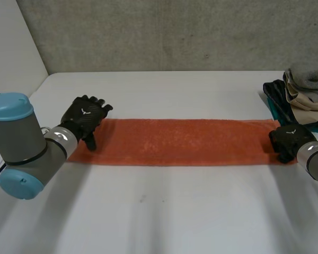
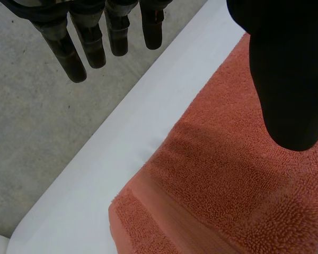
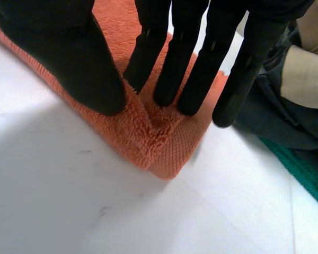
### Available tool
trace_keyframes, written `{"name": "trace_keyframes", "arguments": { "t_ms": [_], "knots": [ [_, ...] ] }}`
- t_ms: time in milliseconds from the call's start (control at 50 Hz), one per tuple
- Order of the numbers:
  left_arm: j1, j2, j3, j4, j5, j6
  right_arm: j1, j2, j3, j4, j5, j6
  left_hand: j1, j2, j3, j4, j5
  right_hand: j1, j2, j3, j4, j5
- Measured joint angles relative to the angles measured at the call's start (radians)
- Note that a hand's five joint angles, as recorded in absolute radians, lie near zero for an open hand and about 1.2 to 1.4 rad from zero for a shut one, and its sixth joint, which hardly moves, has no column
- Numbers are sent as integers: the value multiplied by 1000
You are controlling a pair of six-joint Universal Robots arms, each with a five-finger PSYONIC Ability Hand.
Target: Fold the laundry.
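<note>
Laundry: a long orange terry towel (image 1: 180,142) lies flat as a narrow strip across the middle of the white table (image 1: 164,211), running from near the left edge to near the right edge.

Left hand: the black left hand (image 1: 85,119) is at the towel's left end, over its far corner. In the left wrist view its fingers (image 2: 77,58) are straight and spread well away from the thumb (image 2: 289,79), so the hand is wide and holds nothing. The fingers reach out past the towel (image 2: 228,196) and the thumb is over the cloth. Whether the thumb touches the cloth cannot be told.

Right hand: the black right hand (image 1: 287,138) is on the towel's right end, at the near corner. In the right wrist view its straight fingers (image 3: 191,58) and thumb (image 3: 63,53) press together on the towel (image 3: 148,137), with a small ridge of cloth raised and pinched between them. The outermost finger stands off the cloth, on the side of the clothes.

Arms: the left arm (image 1: 21,143) comes in at the table's near left, the right arm (image 1: 315,159) at its near right.

Other laundry: a pile of clothes (image 1: 302,98) in grey, beige, dark blue and teal sits at the table's right edge, just beyond the towel's right end (image 3: 286,106).
</note>
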Motion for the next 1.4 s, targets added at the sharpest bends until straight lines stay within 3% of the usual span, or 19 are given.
{"name": "trace_keyframes", "arguments": {
  "t_ms": [220, 360, 440, 520, 740, 820, 960, 980, 1020, 1120, 1280, 1400],
  "knots": [
    [-3, 54, -17, 1, -1, -13, -104, -53, 33, -69, 34, -51, 0, 0, 0, 0, 0, 3, 37, 60, 68, 22],
    [5, 137, -64, 0, 1, -34, -268, -132, 30, -42, 41, -283, 0, 0, 0, 0, 0, 3, 37, 60, 69, 22],
    [14, 179, -90, 0, 7, -52, -285, -145, 13, -37, 38, -388, 0, 0, 0, 0, 0, 3, 37, 60, 69, 22],
    [27, 209, -112, 0, 21, -73, -215, -156, -6, -51, 25, -397, 0, 0, 0, 0, 0, 3, 37, 64, 69, 22],
    [64, 294, -179, 0, 51, -140, 346, -175, -59, -292, -103, -281, 0, 0, 0, 0, 0, 3, 37, 64, 69, 22],
    [66, 312, -207, 0, 51, -143, 568, -58, -107, -376, -166, -290, 0, 0, 0, 0, 0, 3, 37, 66, 69, 22],
    [65, 319, -242, 2, 52, -142, 765, 173, -206, -358, -217, -351, 0, 0, 0, 0, 0, 3, 37, 67, 69, 22],
    [64, 319, -244, 2, 52, -142, 774, 192, -216, -347, -218, -359, 0, 0, 0, 0, 0, 3, 37, 67, 69, 22],
    [61, 318, -248, 2, 52, -141, 784, 222, -231, -320, -214, -371, 0, 0, 0, 0, 0, -159, -167, -141, -142, -154],
    [55, 317, -247, 2, 52, -141, 767, 186, -217, -250, -160, -343, 0, 0, 0, 0, 0, -869, -891, -855, -858, -860],
    [40, 317, -232, 3, 52, -141, 619, 0, -99, -134, -9, -42, 0, 0, 0, 0, 0, -902, -933, -915, -918, -897],
    [13, 316, -228, 16, 51, -141, 509, -65, -15, -58, 26, 81, 0, 0, 0, 0, 0, -902, -933, -915, -918, -897]
  ]
}}
